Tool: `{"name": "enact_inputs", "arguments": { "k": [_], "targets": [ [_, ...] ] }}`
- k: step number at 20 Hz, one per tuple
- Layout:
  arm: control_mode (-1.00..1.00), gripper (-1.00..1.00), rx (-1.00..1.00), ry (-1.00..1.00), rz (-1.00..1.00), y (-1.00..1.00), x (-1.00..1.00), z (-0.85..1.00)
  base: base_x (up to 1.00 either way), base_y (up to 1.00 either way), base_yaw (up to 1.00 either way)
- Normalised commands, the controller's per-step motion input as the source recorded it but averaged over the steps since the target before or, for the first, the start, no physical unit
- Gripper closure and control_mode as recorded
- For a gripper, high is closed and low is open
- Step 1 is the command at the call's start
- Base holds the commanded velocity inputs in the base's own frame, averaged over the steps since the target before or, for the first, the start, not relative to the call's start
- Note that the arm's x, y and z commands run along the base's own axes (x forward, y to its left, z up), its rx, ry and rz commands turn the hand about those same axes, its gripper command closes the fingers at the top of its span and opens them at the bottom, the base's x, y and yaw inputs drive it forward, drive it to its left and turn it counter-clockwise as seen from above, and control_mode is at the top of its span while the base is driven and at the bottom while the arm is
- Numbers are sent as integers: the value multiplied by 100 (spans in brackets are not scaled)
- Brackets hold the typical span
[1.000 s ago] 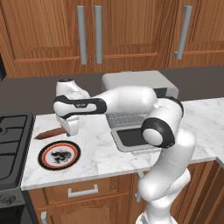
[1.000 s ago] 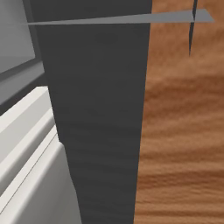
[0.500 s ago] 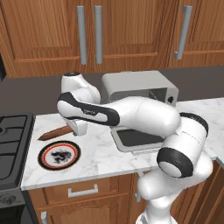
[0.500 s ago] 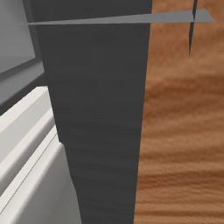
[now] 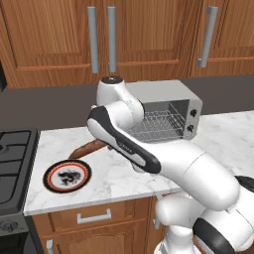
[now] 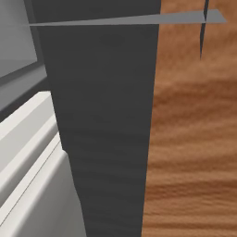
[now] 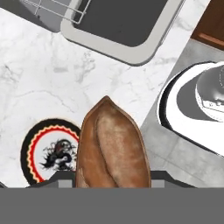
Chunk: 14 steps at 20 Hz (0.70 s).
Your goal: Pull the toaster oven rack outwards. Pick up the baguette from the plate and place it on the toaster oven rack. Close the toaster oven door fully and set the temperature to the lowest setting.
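Hand view: baguette [image 7: 113, 146] sits right between my fingers, filling the lower middle of the picture, one tapered end pointing up-frame. My gripper [image 7: 112, 177] is pinched on it; the fingertips themselves are mostly hidden behind the loaf, just dark bits either side of it at the bottom. Loaf is in the air, off the plate [image 7: 31, 148], which lies below it and to the left in this view, white centre with its dark pattern bare. White marble counter [image 7: 65, 83] runs under both.

Up-frame from the baguette, the toaster oven door [image 7: 122, 26] lies dropped flat, dark glass in a grey frame. Corner of the toaster oven rack [image 7: 61, 8] pokes out over the door at the top left edge.

Left base view, taking the toaster oven [image 5: 166, 111] as landmark: it stands at the back of the counter, cavity open, wire rack visible inside, two small knobs [image 5: 192, 120] on its right front panel. Baguette [image 5: 89, 147] shows as a brown sliver to the left of the oven, mostly hidden by my arm, above the counter between oven and plate. Plate [image 5: 67, 175] is further left of the oven and nearer the counter's front edge. Stove [image 5: 12, 163] is left again, beyond the plate. Wooden cabinets [image 5: 99, 39] hang above the oven.

Right base view: close-up dark panel and wood grain, can't tell what.
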Motion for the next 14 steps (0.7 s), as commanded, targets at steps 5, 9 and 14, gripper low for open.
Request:
{"name": "enact_inputs", "arguments": {
  "k": [5,9,14],
  "targets": [
    [-100,100,6,-8,0,-98,1,60,0,0,0],
    [-100,100,18,0,-5,-100,26,39,0,0,0],
    [-100,100,15,0,-5,-100,5,4,0,0,0]
  ]
}}
